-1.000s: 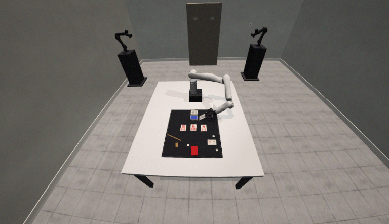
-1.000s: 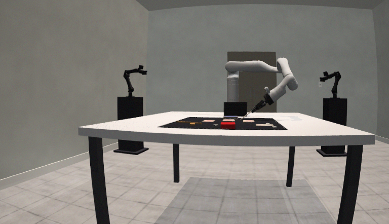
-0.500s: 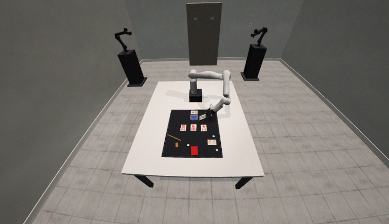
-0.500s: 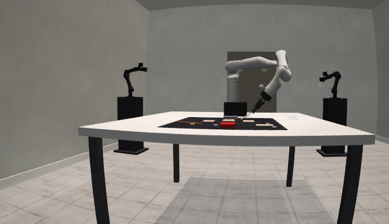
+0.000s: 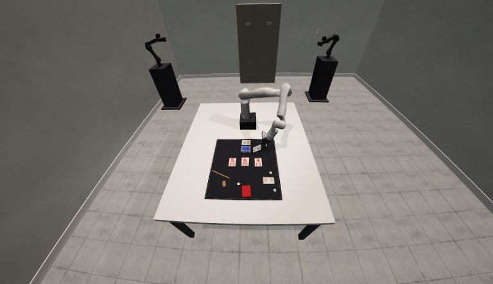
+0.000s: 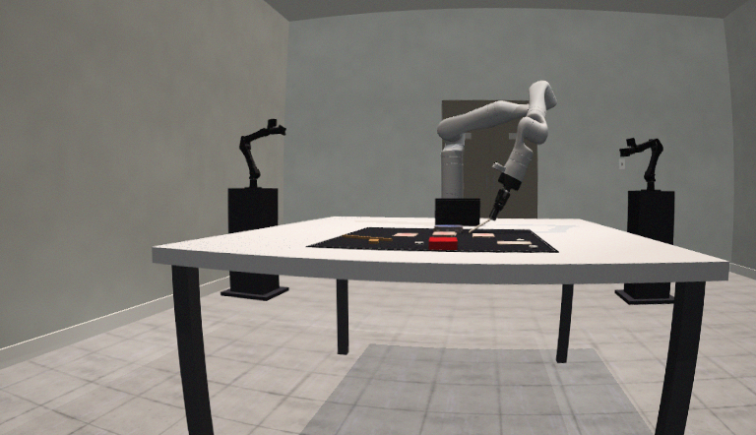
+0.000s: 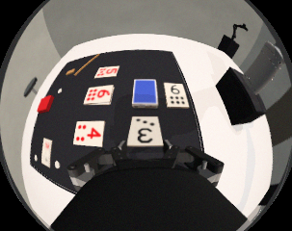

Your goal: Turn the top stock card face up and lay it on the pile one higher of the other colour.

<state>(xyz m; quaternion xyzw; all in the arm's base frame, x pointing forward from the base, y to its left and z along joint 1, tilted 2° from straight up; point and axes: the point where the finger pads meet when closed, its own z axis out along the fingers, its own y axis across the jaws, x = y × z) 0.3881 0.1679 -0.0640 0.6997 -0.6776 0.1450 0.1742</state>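
Observation:
My gripper (image 5: 263,146) (image 6: 492,218) (image 7: 145,145) is shut on the side edges of a white card with a black 3 (image 5: 257,149) (image 6: 479,226) (image 7: 145,130). The card is tilted; its far end is low at the mat, and its 3 faces the wrist camera. The face-down blue-backed stock (image 5: 245,149) (image 7: 146,91) lies beside it. A black 6 card (image 5: 246,142) (image 7: 175,94) lies face up behind the stock. In front, the pile tops are a red 5 (image 5: 232,162) (image 7: 107,71), a red 6 (image 5: 245,161) (image 7: 98,94) and a red 4 (image 5: 258,162) (image 7: 89,134).
The black mat (image 5: 225,150) also bears a red block (image 5: 246,191) (image 7: 45,104), a thin stick (image 5: 220,174), a small wooden block (image 5: 223,183), a printed white card (image 5: 268,180) (image 7: 46,152) and small white pieces. My black base (image 5: 248,123) stands behind the mat.

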